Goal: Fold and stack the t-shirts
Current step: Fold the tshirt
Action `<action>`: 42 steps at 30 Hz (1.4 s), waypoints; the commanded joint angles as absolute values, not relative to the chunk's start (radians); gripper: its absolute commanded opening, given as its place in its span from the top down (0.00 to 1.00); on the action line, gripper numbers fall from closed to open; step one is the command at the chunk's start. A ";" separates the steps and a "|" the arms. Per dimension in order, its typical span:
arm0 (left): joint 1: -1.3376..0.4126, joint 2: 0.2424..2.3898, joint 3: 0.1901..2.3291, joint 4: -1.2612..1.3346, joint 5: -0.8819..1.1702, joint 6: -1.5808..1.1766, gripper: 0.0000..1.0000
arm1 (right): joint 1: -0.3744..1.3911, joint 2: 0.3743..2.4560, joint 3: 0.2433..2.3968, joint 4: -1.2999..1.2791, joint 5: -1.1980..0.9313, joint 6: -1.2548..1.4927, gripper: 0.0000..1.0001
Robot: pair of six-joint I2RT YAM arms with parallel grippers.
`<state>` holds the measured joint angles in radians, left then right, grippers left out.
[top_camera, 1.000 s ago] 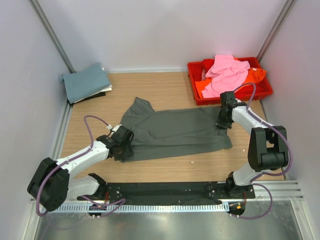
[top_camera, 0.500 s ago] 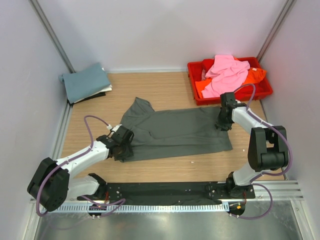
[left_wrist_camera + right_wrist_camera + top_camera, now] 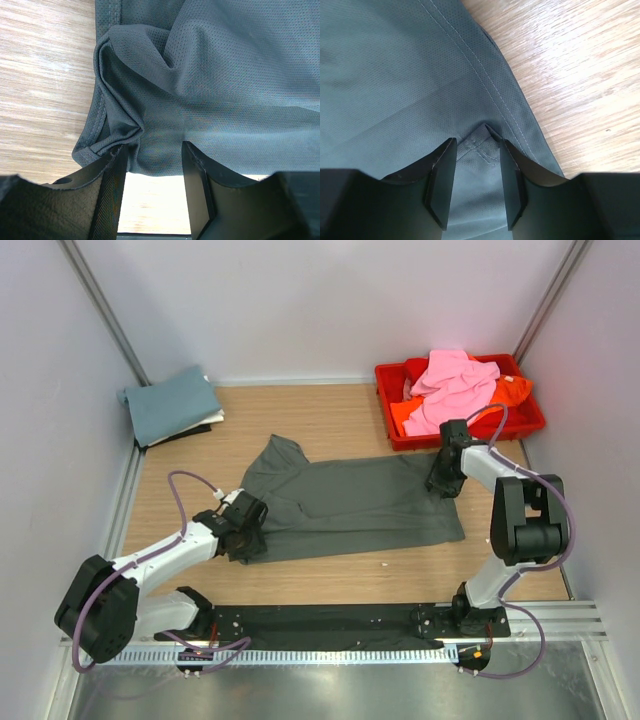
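Observation:
A dark grey t-shirt (image 3: pixel 350 505) lies flat and folded lengthwise across the middle of the wooden table. My left gripper (image 3: pixel 245 532) is low at its near left corner. In the left wrist view it (image 3: pixel 152 150) is open, with the bunched hem (image 3: pixel 107 135) at the fingertips and bare wood between the fingers. My right gripper (image 3: pixel 441 483) is at the shirt's far right corner. In the right wrist view it (image 3: pixel 476 145) is open, and a small turned-up corner of cloth (image 3: pixel 482 142) sits between the tips.
A red plastic tray (image 3: pixel 530 425) at the back right holds a pink shirt (image 3: pixel 450 385) and an orange one (image 3: pixel 512 390). A folded dusty teal shirt (image 3: pixel 170 403) lies on a white one at the back left. Walls stand close on both sides.
My right gripper has shifted slightly left and away along the shirt's right edge, and its arm has drawn in. My left gripper and the shirt look unchanged.

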<state>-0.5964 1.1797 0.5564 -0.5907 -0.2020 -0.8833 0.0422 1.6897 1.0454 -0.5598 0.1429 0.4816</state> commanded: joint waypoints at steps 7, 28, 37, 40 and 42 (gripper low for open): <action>-0.600 1.186 0.531 -0.565 -0.213 -0.896 0.52 | 0.040 1.677 1.019 -0.519 0.149 0.492 0.66; -0.600 1.187 0.531 -0.563 -0.213 -0.894 0.53 | 0.040 1.603 1.020 -0.577 0.161 0.479 0.85; -0.600 1.186 0.529 -0.561 -0.213 -0.896 0.54 | 0.040 1.605 0.992 -0.558 0.150 0.477 0.94; -0.600 1.184 0.529 -0.561 -0.213 -0.896 0.53 | 0.017 1.595 0.996 -0.563 0.164 0.476 0.99; -0.600 1.184 0.529 -0.561 -0.215 -0.896 0.54 | -0.015 1.588 0.997 -0.561 0.156 0.476 0.99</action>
